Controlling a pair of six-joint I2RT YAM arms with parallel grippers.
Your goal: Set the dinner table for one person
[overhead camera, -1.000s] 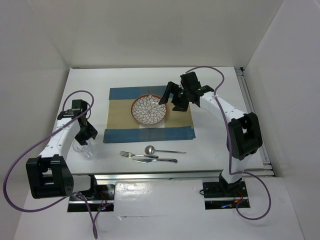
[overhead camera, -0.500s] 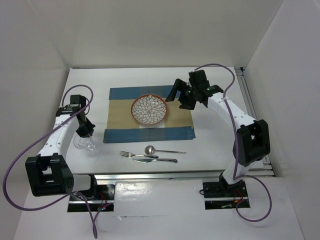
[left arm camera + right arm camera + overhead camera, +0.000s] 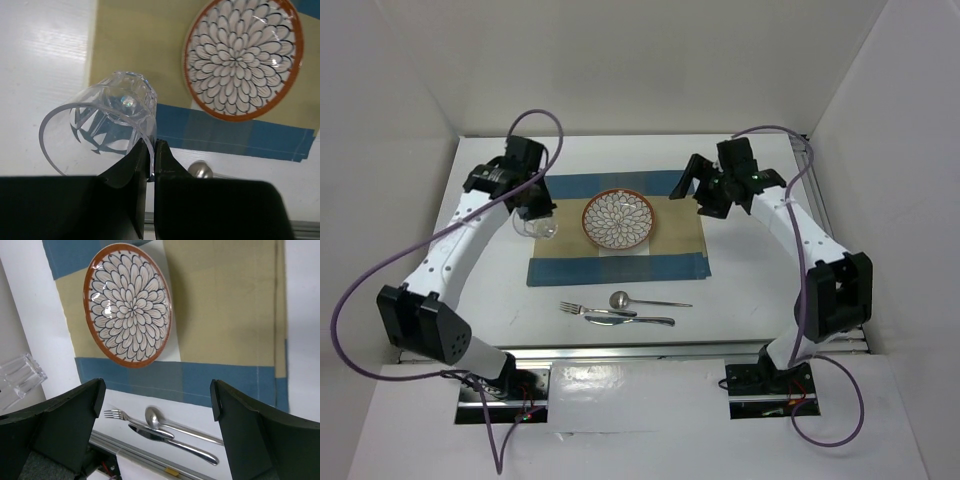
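The fingers (image 3: 134, 167) of the left gripper (image 3: 151, 146) pinch the rim of a tipped glass (image 3: 102, 117), left of the plate (image 3: 243, 55). The right gripper (image 3: 156, 386) is wide open, holding nothing. Best to turn the glass upright first, then lower it slowly. The dinner table (image 3: 750, 285) fills the middle; bare room lies past the placemat's (image 3: 678, 236) left edge.

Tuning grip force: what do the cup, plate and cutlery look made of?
Cup: clear and glossy, plastic or glass, cannot tell which; fully see-through. Plate: likely glazed ceramic; painted petal pattern, sheen on the face. Fork, spoon, knife: polished metal, probably steel; bright mirror-like highlights.
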